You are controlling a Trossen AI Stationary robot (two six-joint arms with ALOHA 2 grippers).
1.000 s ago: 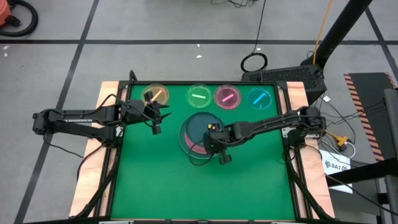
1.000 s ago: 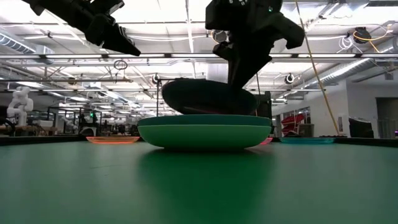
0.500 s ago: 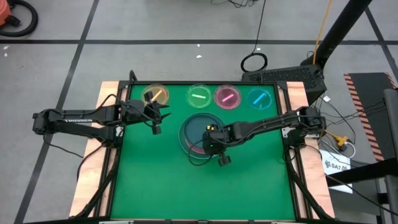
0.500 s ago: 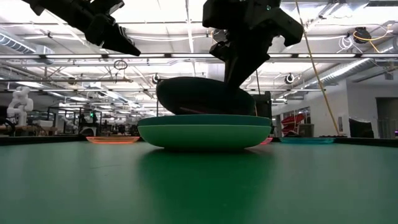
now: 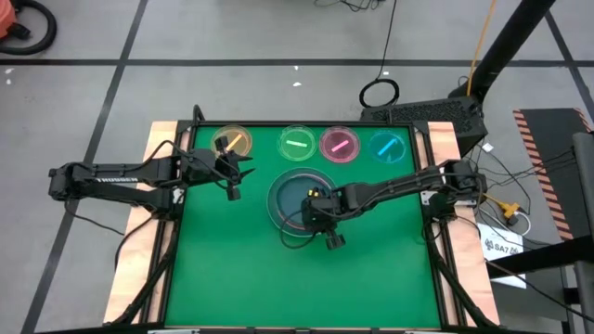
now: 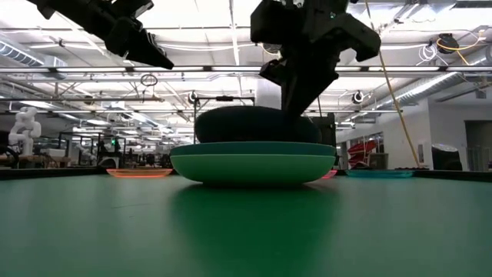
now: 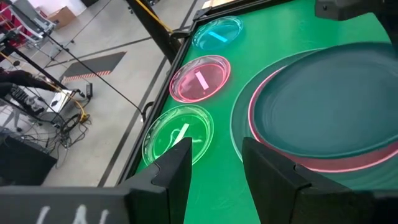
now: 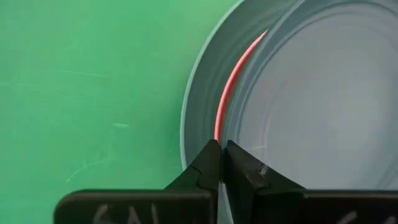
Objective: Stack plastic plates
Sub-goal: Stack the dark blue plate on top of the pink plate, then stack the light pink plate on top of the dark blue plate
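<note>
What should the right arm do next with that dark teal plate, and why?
Probably open the right gripper and lift clear: its fingers pinch the dark teal plate at the rim, and in the low view the plate already sits on the stack, over the pink plate.

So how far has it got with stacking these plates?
The big plates look done: the dark teal plate now lies on top of the pile, over the pink plate. The right gripper is shut on the teal plate's rim, not yet let go. Left to do: the four small plates sit in a row at the far edge, beside the open left gripper.
</note>
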